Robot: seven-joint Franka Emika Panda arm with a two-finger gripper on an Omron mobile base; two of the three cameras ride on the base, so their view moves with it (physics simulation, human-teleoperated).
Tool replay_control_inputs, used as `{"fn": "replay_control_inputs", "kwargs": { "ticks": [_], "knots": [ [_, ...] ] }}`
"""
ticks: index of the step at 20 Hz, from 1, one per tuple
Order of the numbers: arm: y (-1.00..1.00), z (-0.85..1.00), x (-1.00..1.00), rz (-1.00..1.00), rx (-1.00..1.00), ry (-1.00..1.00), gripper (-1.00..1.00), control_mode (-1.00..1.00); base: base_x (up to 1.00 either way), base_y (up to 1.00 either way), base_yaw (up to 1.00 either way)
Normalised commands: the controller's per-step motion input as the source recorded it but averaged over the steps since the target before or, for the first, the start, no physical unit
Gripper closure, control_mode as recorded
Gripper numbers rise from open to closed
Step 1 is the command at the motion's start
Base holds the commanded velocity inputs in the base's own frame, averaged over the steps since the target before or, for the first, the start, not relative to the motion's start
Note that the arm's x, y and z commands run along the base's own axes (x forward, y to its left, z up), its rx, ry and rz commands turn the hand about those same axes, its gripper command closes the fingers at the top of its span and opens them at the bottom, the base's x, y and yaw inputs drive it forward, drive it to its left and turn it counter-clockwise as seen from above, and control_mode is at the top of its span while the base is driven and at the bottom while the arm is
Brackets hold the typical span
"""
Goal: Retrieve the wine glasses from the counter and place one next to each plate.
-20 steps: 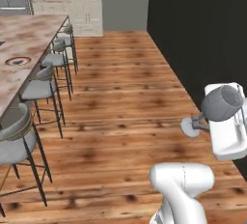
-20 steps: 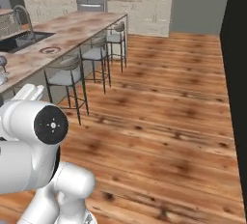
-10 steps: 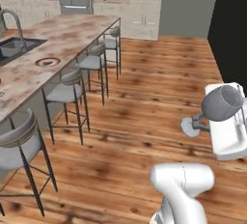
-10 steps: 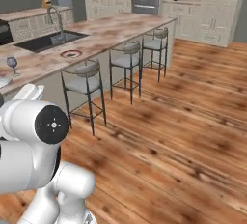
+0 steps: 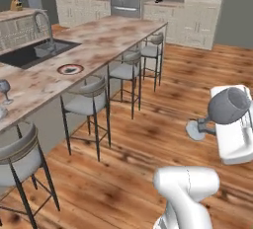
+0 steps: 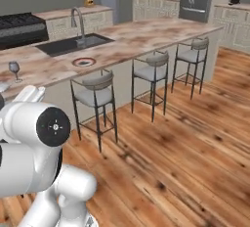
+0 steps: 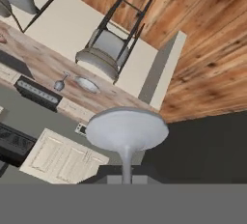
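Carrying phase, roughly mid-task by my reading.

Island worktop (image 5: 113, 38) runs from the lower left up toward the upper centre of the left base view, with bar stools (image 5: 89, 99) lined along its near edge and the dark sink (image 5: 34, 55) and faucet (image 5: 42, 23) at upper left. Wood floor (image 5: 163, 139) takes up the centre and right of that frame.

Robot hand sits at the right edge of the left base view. The gripper (image 5: 225, 124) is clamped on the stem of a wine glass (image 5: 228, 105); the glass lies sideways, bowl to the upper right, round foot (image 5: 195, 130) to the left of the hand. In the hand view the same foot (image 7: 126, 129) sits low at centre with the stem running down to the bottom edge.

On the worktop: a plate with red ring (image 5: 70, 69), left of centre in the left base view, with nothing standing beside it. A second wine glass (image 5: 4, 89) stands upright at the far left edge; in the right base view it appears at the left edge (image 6: 14, 68). A pale plate (image 7: 87, 84) lies just beside that glass in the hand view, upper left of centre.

Judgement: one glass looks already placed by the pale plate; the held glass is left to deliver, most likely to the red-ringed plate. The hand is well apart from the worktop.
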Motion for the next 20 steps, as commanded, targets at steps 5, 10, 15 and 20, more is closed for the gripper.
{"fn": "replay_control_inputs", "kwargs": {
  "ticks": [5, 10, 15, 20],
  "knots": [
    [0.0, 0.0, 0.0, 0.0, 0.0, 0.0, 1.0, 1.0, 1.0, -1.0, 0.32],
    [0.0, 0.0, 0.0, 0.0, 0.0, 0.0, 1.0, 1.0, 1.0, -0.98, 0.37],
    [0.0, 0.0, 0.0, 0.0, 0.0, 0.0, 1.0, 1.0, 0.99, -0.77, 0.56],
    [0.0, 0.0, 0.0, 0.0, 0.0, 0.0, 1.0, 1.0, 0.95, -0.8, 0.55]
  ]
}}
